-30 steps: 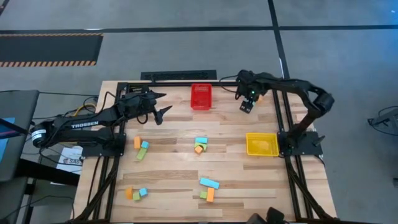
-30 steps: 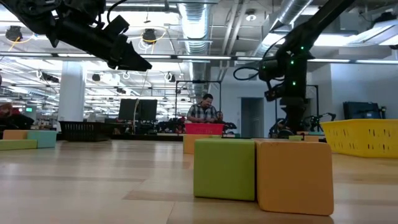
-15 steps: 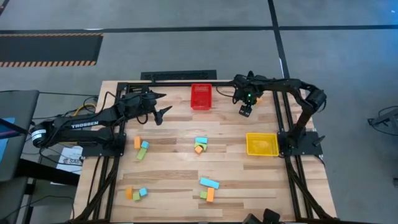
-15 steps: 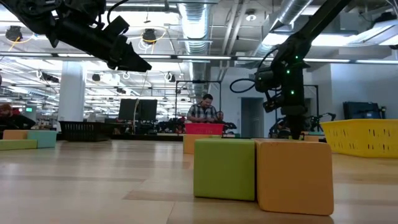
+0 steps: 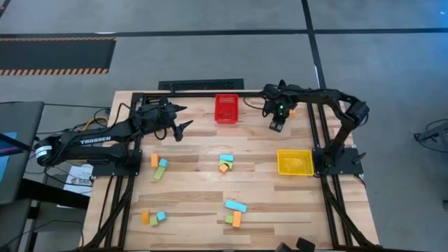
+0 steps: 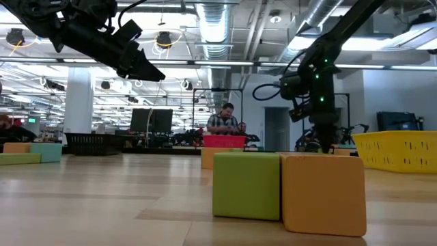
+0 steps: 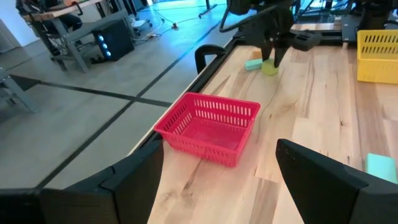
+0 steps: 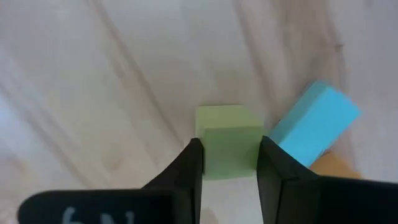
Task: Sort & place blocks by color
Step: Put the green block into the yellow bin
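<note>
My left gripper [image 5: 183, 126] hangs spread and idle near the table's [image 5: 196, 178] back left. My right gripper [image 8: 227, 146], at the back right, is pressed against both sides of the green block [image 8: 228, 134], so I should squeeze squarely and lift straight up, because the blue block [image 8: 314, 121] sits just beside one finger and an orange block [image 8: 326, 163] peeks out behind it. From left to right I count five clusters of three blocks [image 5: 157, 166], about five per colour, plus one red bin [image 5: 226, 96] and one yellow bin [image 5: 294, 151].
</note>
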Robot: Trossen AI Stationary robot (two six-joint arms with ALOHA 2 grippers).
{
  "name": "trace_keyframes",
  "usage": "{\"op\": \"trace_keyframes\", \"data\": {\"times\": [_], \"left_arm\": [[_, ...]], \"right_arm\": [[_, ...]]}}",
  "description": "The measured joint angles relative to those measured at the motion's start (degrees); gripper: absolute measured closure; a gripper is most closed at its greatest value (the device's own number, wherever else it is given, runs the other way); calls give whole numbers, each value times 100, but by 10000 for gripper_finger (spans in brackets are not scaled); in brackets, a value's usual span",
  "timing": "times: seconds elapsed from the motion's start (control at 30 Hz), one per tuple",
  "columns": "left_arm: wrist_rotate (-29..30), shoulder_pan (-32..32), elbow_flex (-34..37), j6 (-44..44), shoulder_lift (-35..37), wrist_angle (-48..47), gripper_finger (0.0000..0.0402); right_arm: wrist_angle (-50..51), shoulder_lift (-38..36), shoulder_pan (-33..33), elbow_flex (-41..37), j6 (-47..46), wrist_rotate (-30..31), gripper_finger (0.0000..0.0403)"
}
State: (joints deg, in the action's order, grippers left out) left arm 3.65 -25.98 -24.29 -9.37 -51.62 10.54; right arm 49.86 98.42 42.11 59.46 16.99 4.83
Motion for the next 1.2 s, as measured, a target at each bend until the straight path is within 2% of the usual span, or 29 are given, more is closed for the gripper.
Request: {"op": "trace_keyframes", "data": {"times": [0.2, 0.33, 0.7, 1.0, 1.2], "left_arm": [[-1, 0, 0, 2, 2, -19, 99], [-2, 0, 0, -40, 2, -34, 99], [-6, 0, 0, -197, 2, -34, 99], [-6, 0, 0, -360, 0, -23, 99], [-6, 0, 0, -367, 0, 105, 99]], "right_arm": [[164, -687, -274, 4, -348, -690, 301], [522, -1308, -676, 2, -860, -991, 292], [1591, -2570, -2594, -92, -3363, -1120, 287], [1511, -2834, -4039, -1020, -5516, -1014, 286], [965, -2828, -4269, -1643, -6080, -992, 283]]}}
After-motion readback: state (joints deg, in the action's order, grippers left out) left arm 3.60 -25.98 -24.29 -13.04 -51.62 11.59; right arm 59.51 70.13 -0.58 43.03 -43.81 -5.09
